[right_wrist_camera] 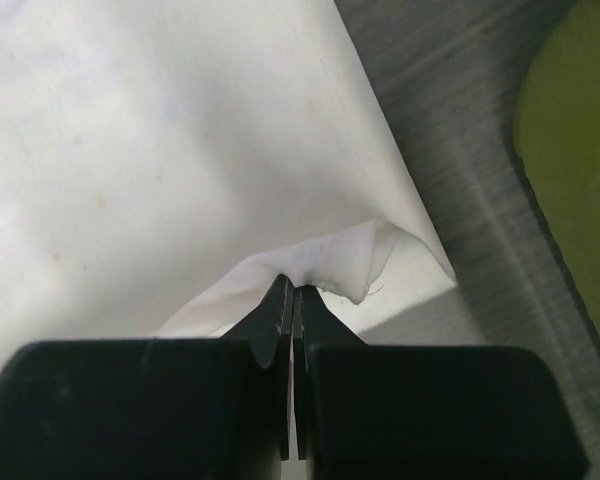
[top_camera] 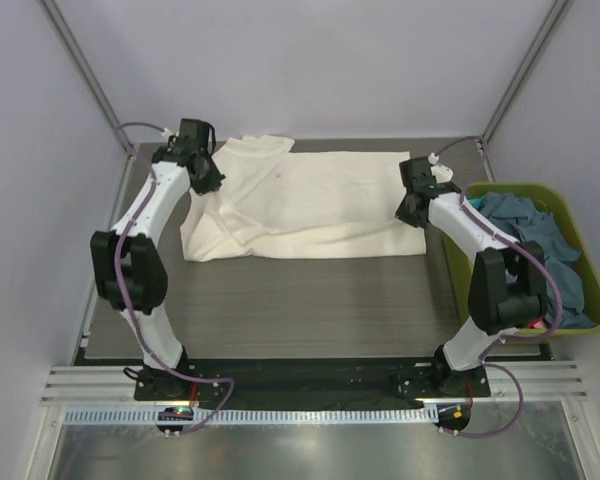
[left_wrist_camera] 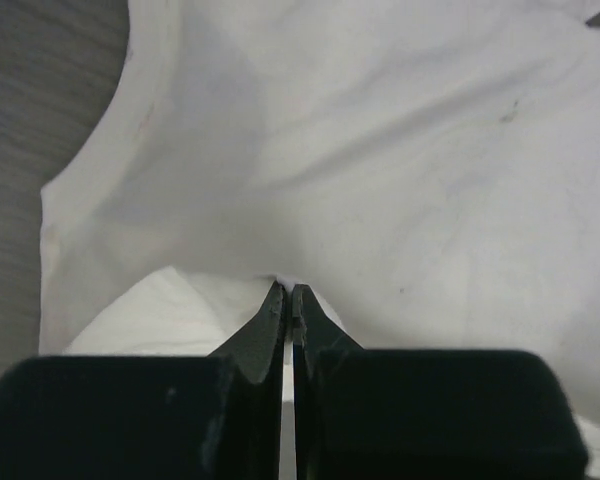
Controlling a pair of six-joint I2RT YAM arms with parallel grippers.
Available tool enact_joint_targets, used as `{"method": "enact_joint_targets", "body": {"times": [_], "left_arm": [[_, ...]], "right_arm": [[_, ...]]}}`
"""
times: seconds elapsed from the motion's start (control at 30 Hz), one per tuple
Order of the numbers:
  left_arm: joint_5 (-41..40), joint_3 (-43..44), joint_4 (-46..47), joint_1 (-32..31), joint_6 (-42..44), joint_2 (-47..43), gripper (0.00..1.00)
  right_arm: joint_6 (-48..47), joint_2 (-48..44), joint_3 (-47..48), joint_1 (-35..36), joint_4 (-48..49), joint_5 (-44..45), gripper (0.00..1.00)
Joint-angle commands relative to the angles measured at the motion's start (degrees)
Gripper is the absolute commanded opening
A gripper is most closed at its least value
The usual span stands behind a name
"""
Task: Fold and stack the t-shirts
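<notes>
The left gripper (left_wrist_camera: 287, 290) has its two black fingers pressed together, and a thin fold of white cloth is caught between the tips. This cloth belongs to the large cream cotton t-shirt (left_wrist_camera: 380, 150), which rises in a small peak at the pinch and spreads away from it in soft creases. A curved hem of the garment runs on the left side of the wrist view, with dark table surface beyond it.

The right gripper (right_wrist_camera: 290, 282) is closed in the same manner. It pinches the same cream garment near a corner, where a small flap of cloth curls up just beside the fingertips. From there a straight edge of the shirt goes up and away across the table.

Seen from above, the shirt lies on the far half of the dark grey wood-grain table (top_camera: 300, 300), stretched between the two arms. The left gripper holds its left end, where the cloth is bunched and wrinkled. The right gripper holds its right end, close to the near right corner.

To the right of the table, just beside the right arm, stands an olive-green plastic basket (top_camera: 592, 270). Inside it lies a crumpled slate grey-blue t-shirt (top_camera: 535, 232); a small bit of red-pink cloth (top_camera: 528, 325) shows at the near wall of the basket.
</notes>
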Motion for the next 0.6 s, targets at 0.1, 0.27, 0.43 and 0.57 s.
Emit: {"method": "enact_joint_targets", "body": {"times": [0.1,0.27,0.43,0.57], "left_arm": [[2.4,28.3,-9.2,2.8,5.2,20.0,0.08],[7.3,56.8,-27.0,3.8,7.6,36.6,0.57],[4.0,17.8,-6.3,4.4,2.5,11.4,0.66],[6.5,-12.8,9.1,6.7,-5.1,-7.6,0.68]], "right_arm": [[-1.5,12.9,16.1,-2.8,1.0,3.7,0.01],[-2.5,21.7,28.6,-3.8,-6.8,4.3,0.81],[-2.8,16.8,26.0,-3.5,-5.6,1.6,0.91],[-3.0,9.2,15.1,-2.7,-1.7,-3.8,0.91]]}}
